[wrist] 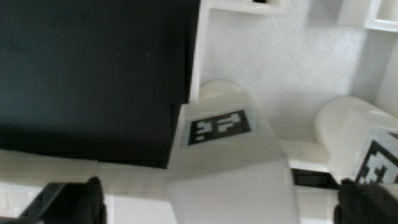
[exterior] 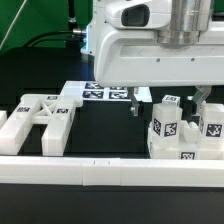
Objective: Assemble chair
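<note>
Wrist view shows you the fingers (wrist: pixel 68 203) spread wide, dark tips well apart, clamped on nothing. A white tagged bar (wrist: pixel 222 130) of the chair lies in the gap between them, its long axis running straight out from the fingers, tag face toward the camera. You cannot tell whether either tip touches it. Just beside the bar sits a second rounded white piece (wrist: pixel 347 120), with its own tag at its edge. In the exterior view, the fingers (exterior: pixel 205 102) hang just over two upright tagged posts (exterior: pixel 165 126) at that view's right, standing close together in a white tagged base. One of these posts sits in the gap, the other just beyond the right finger. Well apart, at the exterior view's left, the X-braced side frame (exterior: pixel 45 115) lies flat, its length running away from the camera. The marker board (exterior: pixel 105 93) lies behind, and a low white border rail (exterior: pixel 110 175) runs across the front.
</note>
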### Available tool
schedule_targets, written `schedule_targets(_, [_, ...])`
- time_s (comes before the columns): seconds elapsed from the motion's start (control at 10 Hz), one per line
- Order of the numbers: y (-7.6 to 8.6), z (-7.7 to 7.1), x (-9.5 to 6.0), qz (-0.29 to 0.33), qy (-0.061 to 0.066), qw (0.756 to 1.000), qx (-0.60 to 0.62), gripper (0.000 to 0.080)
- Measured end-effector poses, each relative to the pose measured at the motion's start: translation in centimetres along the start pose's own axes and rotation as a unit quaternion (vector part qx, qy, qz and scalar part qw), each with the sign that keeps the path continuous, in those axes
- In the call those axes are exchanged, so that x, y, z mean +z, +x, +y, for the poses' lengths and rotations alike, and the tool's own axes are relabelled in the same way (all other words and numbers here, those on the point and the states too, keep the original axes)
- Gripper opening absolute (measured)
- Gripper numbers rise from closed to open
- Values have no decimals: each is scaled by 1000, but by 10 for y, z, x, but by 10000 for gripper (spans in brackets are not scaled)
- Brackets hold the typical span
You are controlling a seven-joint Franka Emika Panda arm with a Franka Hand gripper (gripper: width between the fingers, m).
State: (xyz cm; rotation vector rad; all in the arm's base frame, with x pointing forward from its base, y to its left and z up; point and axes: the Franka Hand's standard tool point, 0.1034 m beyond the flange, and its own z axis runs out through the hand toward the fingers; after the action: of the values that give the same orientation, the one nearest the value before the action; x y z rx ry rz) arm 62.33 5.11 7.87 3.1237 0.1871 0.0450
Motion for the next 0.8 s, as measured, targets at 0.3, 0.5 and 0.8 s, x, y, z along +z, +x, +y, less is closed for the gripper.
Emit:
schedule_targets(0.3, [0, 0, 0, 0, 0, 1000, 9, 375])
schedule_targets(0.5, [0, 0, 0, 0, 1, 998, 63, 285])
schedule_targets(0.8, [0, 1, 0, 0, 7, 973, 229, 285])
